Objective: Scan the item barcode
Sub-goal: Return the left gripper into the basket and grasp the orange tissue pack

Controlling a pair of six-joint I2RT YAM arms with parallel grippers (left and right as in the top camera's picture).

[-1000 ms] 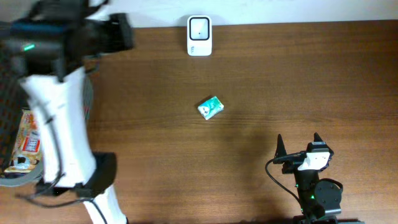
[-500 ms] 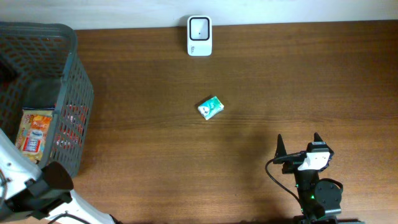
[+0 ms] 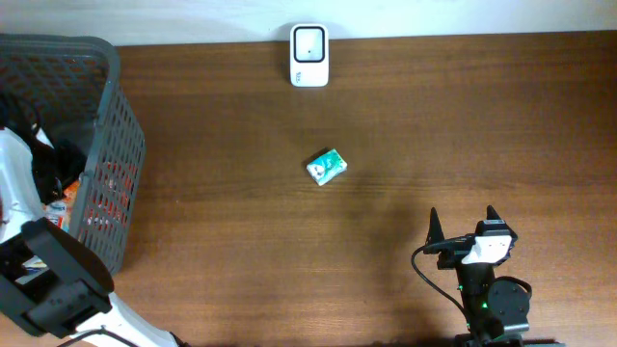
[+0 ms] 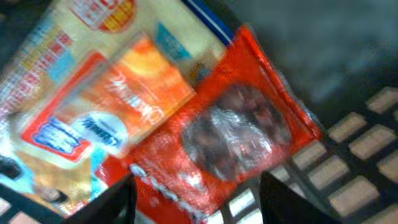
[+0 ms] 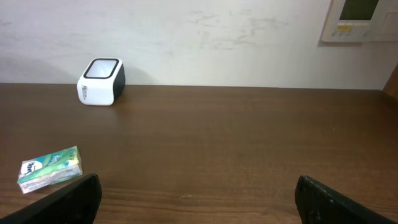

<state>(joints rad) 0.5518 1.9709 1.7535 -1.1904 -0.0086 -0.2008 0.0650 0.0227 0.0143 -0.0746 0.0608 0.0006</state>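
Note:
My left gripper (image 4: 198, 208) hangs open inside the grey basket (image 3: 120, 145), its dark fingertips (image 4: 115, 202) on either side of the lower edge of a red snack packet (image 4: 230, 134). A yellow and orange packet (image 4: 93, 93) lies beside the red one and partly under it. From overhead the left arm (image 3: 21, 183) reaches down into the basket and hides its gripper. The white barcode scanner (image 3: 308, 56) (image 5: 101, 81) stands at the table's far edge. A small green pack (image 3: 326, 167) (image 5: 50, 169) lies mid-table. My right gripper (image 3: 466, 229) (image 5: 199, 202) rests open and empty near the front right.
The basket's mesh side wall shows to the lower right of the red packet. A wall (image 5: 199, 37) rises behind the scanner, with a control panel (image 5: 357, 18) at its upper right. Bare brown tabletop (image 3: 434, 135) lies between the green pack, the scanner and the right arm.
The left arm swung from across the basket's top, out toward the lower left, and now reaches down inside the basket. The right arm, scanner and green pack have not moved.

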